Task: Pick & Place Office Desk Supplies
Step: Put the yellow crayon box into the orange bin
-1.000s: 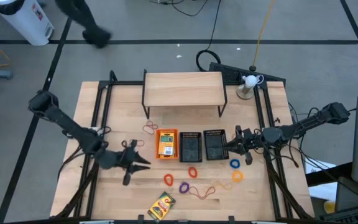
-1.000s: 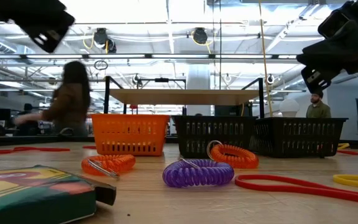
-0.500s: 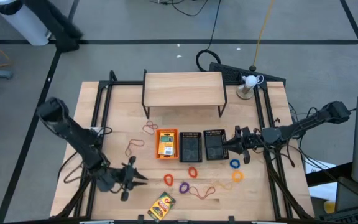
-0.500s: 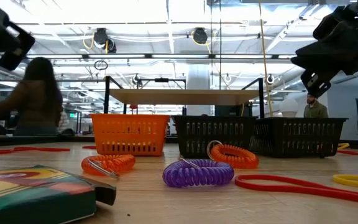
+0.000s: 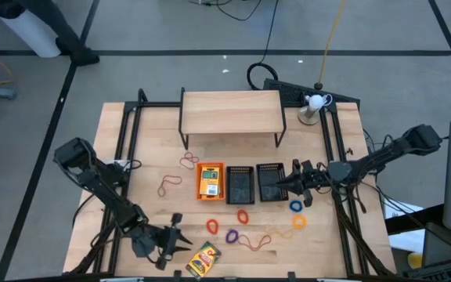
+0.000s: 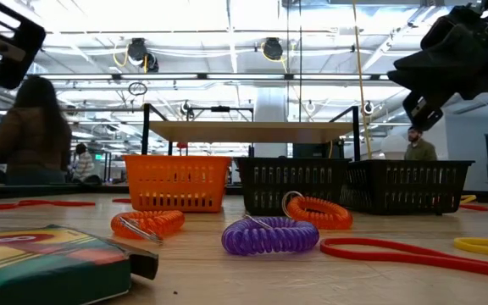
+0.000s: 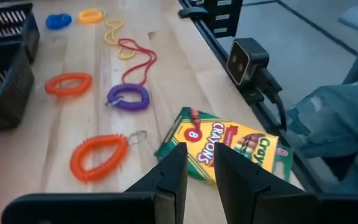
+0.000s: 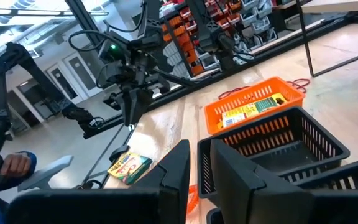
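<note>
A yellow-and-green crayon box (image 5: 203, 258) (image 7: 225, 146) lies flat near the table's front edge. My left gripper (image 5: 180, 239) (image 7: 201, 165) hovers just left of it, slanting down, slightly open and empty. A second crayon box (image 5: 209, 182) lies in the orange tray (image 5: 210, 194). Two black mesh trays (image 5: 239, 185) (image 5: 269, 182) stand to its right. Coiled rubber-band loops lie in front of the trays: orange (image 5: 214, 226), purple (image 5: 232, 234), orange (image 5: 243, 215), blue (image 5: 295, 207). My right gripper (image 5: 282, 182) (image 8: 202, 162) hangs level at the right black tray's right side, slightly open and empty.
The wooden shelf riser (image 5: 230, 111) stands at the back. A red cord (image 5: 253, 241) and a yellow loop (image 5: 299, 222) lie near the coils, and thin red loops (image 5: 167, 186) lie left of the orange tray. A small camera (image 7: 247, 59) sits on the front rail.
My left gripper has swung toward the table's near edge and sunk, from beside the orange tray to just left of the loose crayon box, staying slightly open. A person behind the table has walked on.
</note>
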Controlling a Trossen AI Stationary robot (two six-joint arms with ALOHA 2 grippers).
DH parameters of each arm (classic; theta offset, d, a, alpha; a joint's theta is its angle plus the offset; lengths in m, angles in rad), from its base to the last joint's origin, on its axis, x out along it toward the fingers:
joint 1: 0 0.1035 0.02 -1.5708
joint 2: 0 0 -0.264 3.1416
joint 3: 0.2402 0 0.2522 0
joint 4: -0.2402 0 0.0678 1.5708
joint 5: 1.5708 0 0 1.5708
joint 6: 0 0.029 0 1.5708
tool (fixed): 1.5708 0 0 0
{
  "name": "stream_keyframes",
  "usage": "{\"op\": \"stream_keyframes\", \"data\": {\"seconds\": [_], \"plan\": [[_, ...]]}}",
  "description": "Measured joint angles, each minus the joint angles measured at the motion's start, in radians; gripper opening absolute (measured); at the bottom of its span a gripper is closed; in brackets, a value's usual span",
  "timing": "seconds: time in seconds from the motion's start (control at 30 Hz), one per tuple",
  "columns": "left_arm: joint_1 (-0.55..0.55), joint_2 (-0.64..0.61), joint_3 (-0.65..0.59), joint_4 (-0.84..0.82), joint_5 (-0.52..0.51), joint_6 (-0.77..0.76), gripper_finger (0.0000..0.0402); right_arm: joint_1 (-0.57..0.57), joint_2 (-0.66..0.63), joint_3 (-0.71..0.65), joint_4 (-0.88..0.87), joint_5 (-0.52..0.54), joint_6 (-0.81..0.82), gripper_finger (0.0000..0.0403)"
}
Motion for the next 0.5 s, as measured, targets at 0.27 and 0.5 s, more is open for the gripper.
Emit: {"op": "stream_keyframes", "data": {"seconds": [0.27,0.5], "plan": [[0.078,0.001,0.003,-0.040,0.203,0.025,0.0080,0.000,0.056,0.000,0.044,-0.002,-0.008,0.0059],[0.172,0.001,0.003,-0.043,0.331,0.075,0.0125,0.000,0.066,0.000,0.045,-0.004,-0.008,0.0059]]}}
